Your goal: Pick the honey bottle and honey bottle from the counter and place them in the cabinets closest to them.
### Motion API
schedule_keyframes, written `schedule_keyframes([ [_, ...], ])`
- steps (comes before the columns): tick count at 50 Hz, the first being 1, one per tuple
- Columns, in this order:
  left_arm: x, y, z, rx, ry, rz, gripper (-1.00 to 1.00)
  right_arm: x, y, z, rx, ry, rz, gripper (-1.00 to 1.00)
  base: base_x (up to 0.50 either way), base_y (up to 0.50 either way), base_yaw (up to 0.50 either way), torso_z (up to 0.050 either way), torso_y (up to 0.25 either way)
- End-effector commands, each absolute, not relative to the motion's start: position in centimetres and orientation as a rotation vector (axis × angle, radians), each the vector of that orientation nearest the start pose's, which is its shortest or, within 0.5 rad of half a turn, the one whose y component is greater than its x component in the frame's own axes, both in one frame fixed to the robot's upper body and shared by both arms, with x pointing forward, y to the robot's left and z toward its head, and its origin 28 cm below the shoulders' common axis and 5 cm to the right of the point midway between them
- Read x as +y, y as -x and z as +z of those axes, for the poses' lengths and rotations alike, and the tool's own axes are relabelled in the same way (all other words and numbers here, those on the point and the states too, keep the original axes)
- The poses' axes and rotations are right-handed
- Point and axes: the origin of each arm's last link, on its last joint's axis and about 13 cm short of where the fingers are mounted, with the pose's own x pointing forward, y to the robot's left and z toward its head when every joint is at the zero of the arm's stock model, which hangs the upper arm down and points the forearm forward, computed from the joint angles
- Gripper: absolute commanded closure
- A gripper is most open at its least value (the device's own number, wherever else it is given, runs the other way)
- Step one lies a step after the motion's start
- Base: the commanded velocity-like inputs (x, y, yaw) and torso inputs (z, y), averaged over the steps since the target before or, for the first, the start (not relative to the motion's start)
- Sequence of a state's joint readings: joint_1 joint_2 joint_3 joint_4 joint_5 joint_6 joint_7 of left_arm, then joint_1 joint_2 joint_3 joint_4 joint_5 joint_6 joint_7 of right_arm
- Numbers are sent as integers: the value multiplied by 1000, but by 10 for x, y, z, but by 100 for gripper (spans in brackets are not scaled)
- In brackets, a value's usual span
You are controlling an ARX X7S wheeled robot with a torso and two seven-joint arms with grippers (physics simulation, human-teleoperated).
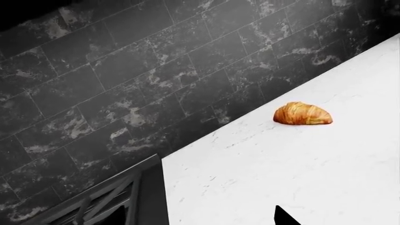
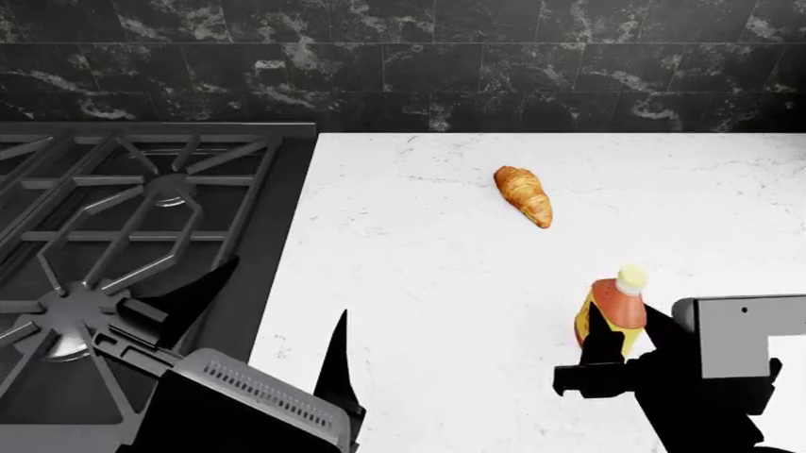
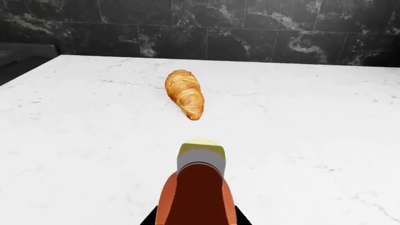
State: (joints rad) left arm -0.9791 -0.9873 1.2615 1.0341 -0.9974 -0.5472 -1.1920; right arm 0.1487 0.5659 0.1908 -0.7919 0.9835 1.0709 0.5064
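One honey bottle [image 2: 614, 310] with an amber body, reddish-orange shoulder and pale yellow cap stands at the front right of the white counter [image 2: 416, 283]. My right gripper [image 2: 612, 345] is shut on its lower body. In the right wrist view the bottle [image 3: 197, 187] fills the space between the two black fingers, which touch its sides. My left gripper [image 2: 287, 288] is open and empty, hovering over the seam between stove and counter. Both of its fingertips [image 1: 282, 215] show in the left wrist view. The second honey bottle is out of view.
A golden-brown croissant [image 2: 524, 195] lies on the counter behind the bottle, and shows in both wrist views [image 1: 302, 114] [image 3: 185, 93]. A black gas stove with grates [image 2: 126, 217] fills the left. A dark marble tile wall [image 2: 504, 66] runs along the back.
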Motion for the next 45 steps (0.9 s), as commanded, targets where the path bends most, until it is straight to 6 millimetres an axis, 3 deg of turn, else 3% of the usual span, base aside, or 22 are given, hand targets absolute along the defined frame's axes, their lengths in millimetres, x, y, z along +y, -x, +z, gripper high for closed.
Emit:
schedule_keyframes([
  [1, 202, -138, 185, -148, -417, -258, -100, -155, -175, 158, 183, 49, 20, 100, 0, 0, 0, 0, 0],
  [8, 203, -138, 185, -148, -415, -256, -100, -155, -175, 160, 166, 59, 16, 100, 0, 0, 0, 0, 0],
  [12, 203, -137, 185, -149, -414, -256, -100, -156, -175, 177, 104, 68, 2, 100, 0, 0, 0, 0, 3],
  [23, 203, -135, 185, -154, -410, -254, -100, -156, -170, 275, -287, 130, -100, 100, 0, 0, 0, 0, 0],
  [39, 201, -132, 186, -158, -406, -267, -100, -151, -165, 375, -741, 70, -188, 100, 0, 0, 0, 0, 1],
  [45, 200, -131, 187, -155, -407, -272, -100, -141, -154, 415, -902, 39, -179, 100, 0, 0, 0, 0, 0],
])
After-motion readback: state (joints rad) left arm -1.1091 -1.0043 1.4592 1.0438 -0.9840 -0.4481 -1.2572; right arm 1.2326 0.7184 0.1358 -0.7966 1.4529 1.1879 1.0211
